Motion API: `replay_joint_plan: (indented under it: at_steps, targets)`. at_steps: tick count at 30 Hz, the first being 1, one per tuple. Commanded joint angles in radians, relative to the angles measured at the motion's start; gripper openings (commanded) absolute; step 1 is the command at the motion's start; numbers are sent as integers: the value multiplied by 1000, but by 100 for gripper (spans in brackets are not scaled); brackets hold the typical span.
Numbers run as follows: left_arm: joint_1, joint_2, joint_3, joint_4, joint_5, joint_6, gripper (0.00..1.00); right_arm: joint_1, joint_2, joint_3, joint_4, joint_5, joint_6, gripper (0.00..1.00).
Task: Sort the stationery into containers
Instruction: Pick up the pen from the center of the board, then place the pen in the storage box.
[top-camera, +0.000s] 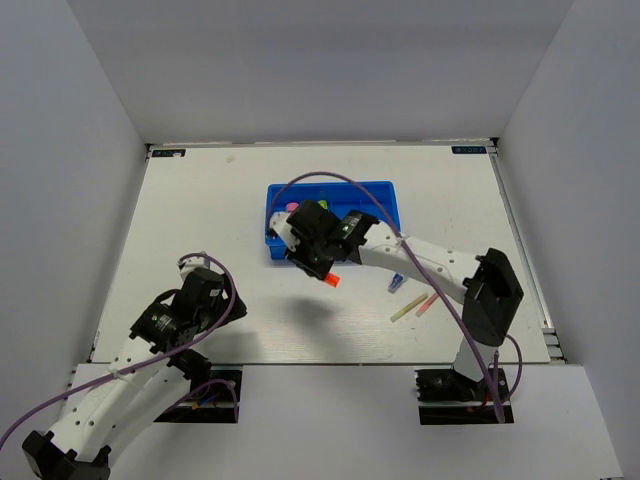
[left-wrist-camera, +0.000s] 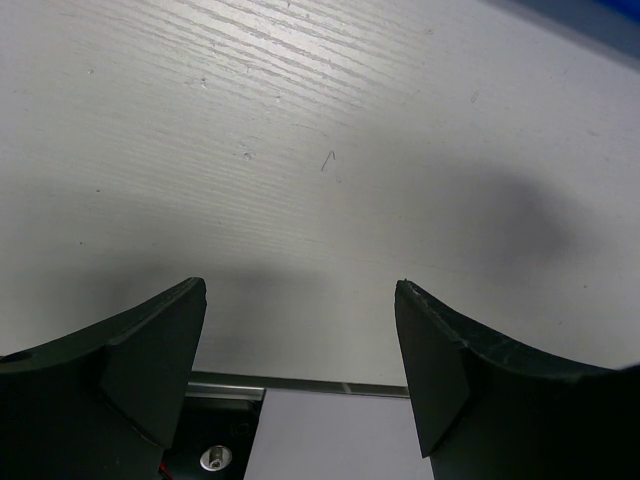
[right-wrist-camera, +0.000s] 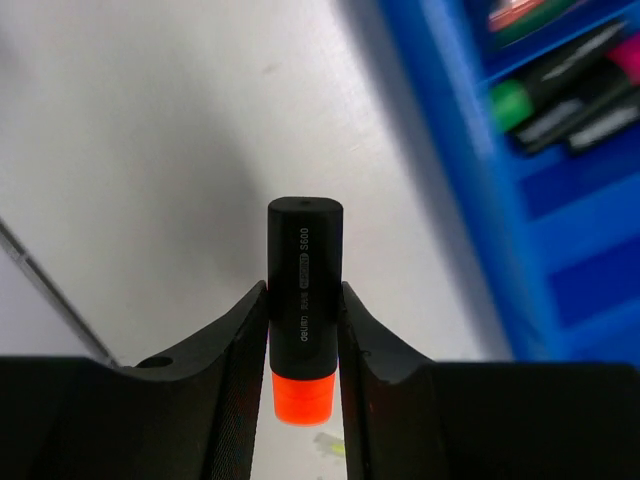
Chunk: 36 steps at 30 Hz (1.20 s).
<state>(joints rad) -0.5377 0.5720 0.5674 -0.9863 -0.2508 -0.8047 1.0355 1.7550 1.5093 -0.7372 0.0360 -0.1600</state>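
My right gripper (top-camera: 318, 262) is shut on an orange-capped highlighter (top-camera: 331, 281), held above the table at the near edge of the blue tray (top-camera: 378, 190). In the right wrist view the fingers clamp the black body of the highlighter (right-wrist-camera: 305, 270), orange cap toward the wrist, and the tray (right-wrist-camera: 560, 260) lies to the right with a green-capped highlighter (right-wrist-camera: 512, 100) and other markers in its compartments. A blue-and-white tube (top-camera: 396, 284), a pale-yellow stick (top-camera: 405, 311) and a pink stick (top-camera: 427, 304) lie on the table right of the gripper. My left gripper (top-camera: 195, 268) (left-wrist-camera: 300, 295) is open over bare table.
White walls close in the table on three sides. The right arm's purple cable (top-camera: 340, 180) loops over the tray. A metal strip (left-wrist-camera: 300, 385) marks the table's near edge under my left gripper.
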Motion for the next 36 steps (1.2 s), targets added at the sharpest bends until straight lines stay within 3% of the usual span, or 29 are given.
replay_joint_plan:
  at_steps: [1, 7, 14, 20, 28, 32, 36]
  targets:
    - [5, 0, 12, 14, -2, -2, 87, -25, -35, 81, -2, 139, -64, 0]
    - [5, 0, 14, 15, -2, -4, 87, -80, -2, 202, 90, 269, -116, 0]
    - [5, 5, 20, 17, -2, -7, 87, -182, 147, 301, 242, 249, -113, 0]
    - [5, 3, 15, 15, -5, -10, 87, -256, 305, 466, 262, 265, 91, 0]
    - [5, -3, 14, 12, -4, -10, 87, -316, 370, 479, 259, 228, 284, 0]
    - [5, 9, 11, 32, 8, -11, 87, -353, 396, 477, 214, 83, 391, 0]
    - [4, 26, 14, 44, 19, -13, 87, -371, 406, 473, 200, -19, 450, 8]
